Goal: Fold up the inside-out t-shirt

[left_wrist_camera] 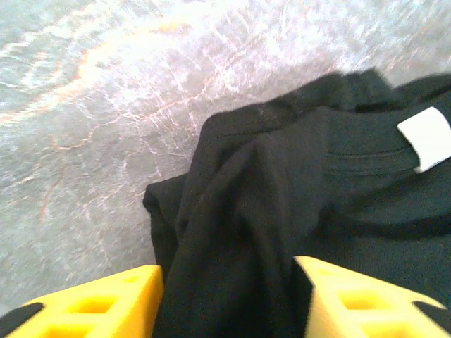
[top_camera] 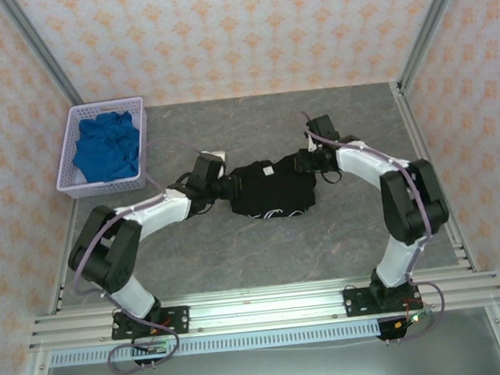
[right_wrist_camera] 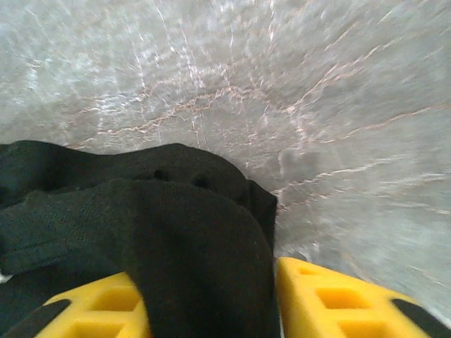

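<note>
The inside-out t-shirt (top_camera: 272, 190) lies as a compact black bundle in the middle of the grey table, with a small white tag (top_camera: 267, 170) on top. My left gripper (top_camera: 231, 188) is at its left end and my right gripper (top_camera: 310, 162) at its right end. In the left wrist view the yellow fingers (left_wrist_camera: 106, 303) stand apart, open, with a raised ridge of the t-shirt (left_wrist_camera: 239, 211) between them and the white neck tag (left_wrist_camera: 428, 139) to the right. My right gripper (right_wrist_camera: 210, 296) is likewise open around a hump of the t-shirt (right_wrist_camera: 190, 232).
A lilac basket (top_camera: 70, 160) holding a bright blue cloth (top_camera: 104, 146) stands at the back left of the table. Patterned walls close in the left, back and right sides. A metal rail (top_camera: 261, 306) runs along the near edge.
</note>
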Controlling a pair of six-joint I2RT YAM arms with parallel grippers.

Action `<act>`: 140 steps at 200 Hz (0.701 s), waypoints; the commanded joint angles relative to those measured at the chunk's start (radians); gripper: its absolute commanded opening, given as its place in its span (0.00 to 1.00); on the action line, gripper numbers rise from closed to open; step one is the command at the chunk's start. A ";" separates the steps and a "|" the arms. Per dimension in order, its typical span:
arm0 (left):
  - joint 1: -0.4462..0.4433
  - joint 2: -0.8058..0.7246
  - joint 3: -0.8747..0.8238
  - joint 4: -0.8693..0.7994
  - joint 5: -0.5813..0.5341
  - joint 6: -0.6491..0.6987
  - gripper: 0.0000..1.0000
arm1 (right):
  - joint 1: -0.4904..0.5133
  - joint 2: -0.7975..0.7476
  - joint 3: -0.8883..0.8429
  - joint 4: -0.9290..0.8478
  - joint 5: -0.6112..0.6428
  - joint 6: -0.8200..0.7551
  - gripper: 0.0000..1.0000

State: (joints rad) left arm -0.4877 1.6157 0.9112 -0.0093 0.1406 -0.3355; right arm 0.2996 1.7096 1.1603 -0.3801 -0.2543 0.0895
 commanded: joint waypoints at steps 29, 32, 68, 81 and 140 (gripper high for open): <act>-0.002 -0.142 0.037 -0.140 0.072 -0.042 0.66 | 0.055 -0.171 -0.062 -0.022 -0.005 0.015 0.50; -0.005 -0.143 0.039 -0.138 0.084 -0.044 0.66 | 0.062 -0.171 -0.065 -0.015 -0.010 0.020 0.50; -0.032 -0.106 0.086 -0.154 0.157 -0.055 0.66 | 0.085 -0.112 -0.047 0.022 0.035 0.042 0.53; -0.032 -0.099 0.091 -0.149 0.158 -0.063 0.66 | 0.080 -0.068 0.005 -0.012 0.072 0.034 0.54; -0.097 0.061 0.230 -0.164 0.174 -0.035 0.61 | 0.045 -0.094 -0.056 -0.004 0.005 0.129 0.54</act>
State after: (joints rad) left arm -0.5663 1.5867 1.0538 -0.1329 0.3176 -0.3817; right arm 0.3759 1.6527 1.1465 -0.3809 -0.2474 0.1436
